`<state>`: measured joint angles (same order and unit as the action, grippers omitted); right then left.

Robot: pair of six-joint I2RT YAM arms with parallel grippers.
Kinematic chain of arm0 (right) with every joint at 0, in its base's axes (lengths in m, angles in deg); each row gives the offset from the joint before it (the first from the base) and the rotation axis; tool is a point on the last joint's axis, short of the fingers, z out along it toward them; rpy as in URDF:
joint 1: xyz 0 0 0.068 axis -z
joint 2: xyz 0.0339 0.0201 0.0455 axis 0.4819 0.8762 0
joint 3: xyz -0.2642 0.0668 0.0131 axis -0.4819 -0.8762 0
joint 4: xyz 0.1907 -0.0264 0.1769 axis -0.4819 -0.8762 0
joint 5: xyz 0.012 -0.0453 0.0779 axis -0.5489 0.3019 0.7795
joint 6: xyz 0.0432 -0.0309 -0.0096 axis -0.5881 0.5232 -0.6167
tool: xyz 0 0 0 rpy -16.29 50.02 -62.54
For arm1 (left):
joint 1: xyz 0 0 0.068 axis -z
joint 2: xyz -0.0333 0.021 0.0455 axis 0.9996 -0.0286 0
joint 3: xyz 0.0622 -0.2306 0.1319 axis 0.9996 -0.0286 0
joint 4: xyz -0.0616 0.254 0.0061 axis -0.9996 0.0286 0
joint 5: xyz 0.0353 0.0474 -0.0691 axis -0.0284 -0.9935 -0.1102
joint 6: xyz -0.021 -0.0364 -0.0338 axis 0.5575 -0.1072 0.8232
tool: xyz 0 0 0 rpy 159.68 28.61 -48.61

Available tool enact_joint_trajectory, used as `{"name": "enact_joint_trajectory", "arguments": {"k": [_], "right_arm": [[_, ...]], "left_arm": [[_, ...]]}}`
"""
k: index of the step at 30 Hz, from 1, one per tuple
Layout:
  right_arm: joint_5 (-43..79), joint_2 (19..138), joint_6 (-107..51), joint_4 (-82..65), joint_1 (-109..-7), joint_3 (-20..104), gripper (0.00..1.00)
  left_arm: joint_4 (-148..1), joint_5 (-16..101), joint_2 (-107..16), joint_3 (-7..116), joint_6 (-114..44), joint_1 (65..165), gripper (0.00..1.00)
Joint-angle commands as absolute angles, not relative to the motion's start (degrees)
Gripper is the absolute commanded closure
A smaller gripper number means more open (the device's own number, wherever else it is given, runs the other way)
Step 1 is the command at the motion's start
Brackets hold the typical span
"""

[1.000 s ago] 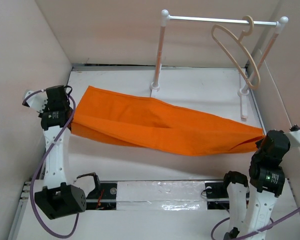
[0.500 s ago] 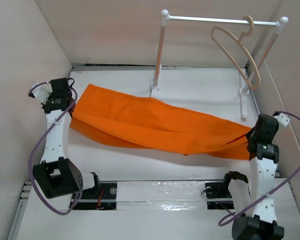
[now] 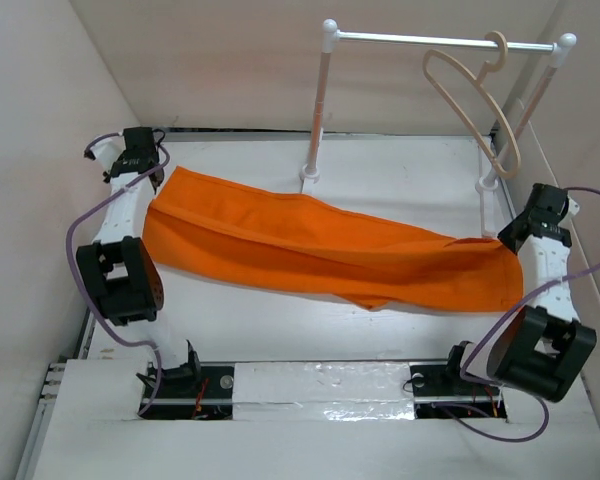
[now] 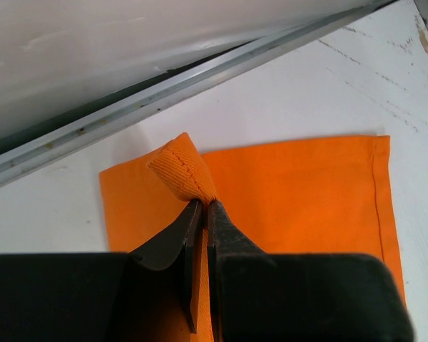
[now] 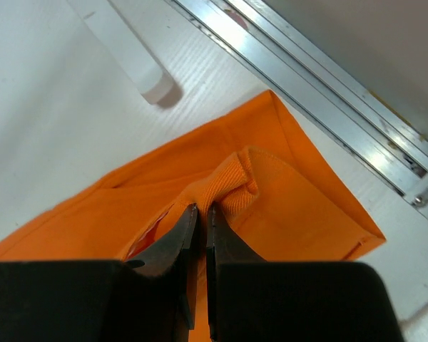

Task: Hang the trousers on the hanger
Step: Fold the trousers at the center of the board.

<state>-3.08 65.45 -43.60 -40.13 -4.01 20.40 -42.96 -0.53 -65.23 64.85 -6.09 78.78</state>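
Wrist views alone show the grips: left gripper pinched tight on a puckered fold of the trousers, right gripper likewise clamped on a ribbed fold at the opposite end. Overhead: trousers stretched diagonally between the arms across the white table. Hanger hooked on the white rail, back right; pale walls around.

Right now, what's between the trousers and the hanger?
Top view: only bare table between the trousers and the hanger, which hangs on the rail above.
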Motion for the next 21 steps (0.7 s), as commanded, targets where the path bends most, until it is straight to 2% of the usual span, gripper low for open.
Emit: {"name": "enact_joint_trajectory", "arguments": {"k": [1,5,11,14,21], "right_arm": [[-2.74,70.61,-45.24,-34.2,-3.32,26.75,1.0],[-3.89,75.55,-45.42,-32.9,-3.32,32.29,1.0],[-3.8,84.94,-45.16,-33.93,-4.46,39.15,0.93],[-5.29,88.29,-44.98,-33.76,-5.77,41.87,0.89],[-7.93,92.78,-45.33,-33.85,-7.89,46.97,0.86]], "left_arm": [[-46.68,-4.33,-69.41,70.91,-8.44,79.04,1.0],[-47.13,-4.42,-76.02,76.53,-9.49,79.65,1.0],[-47.56,-8.19,-85.25,83.91,-13.17,82.38,1.0],[-48.09,-10.04,-88.42,86.03,-14.32,83.97,0.99],[-48.62,-11.27,-92.9,87.97,-15.47,84.49,0.95]]}}
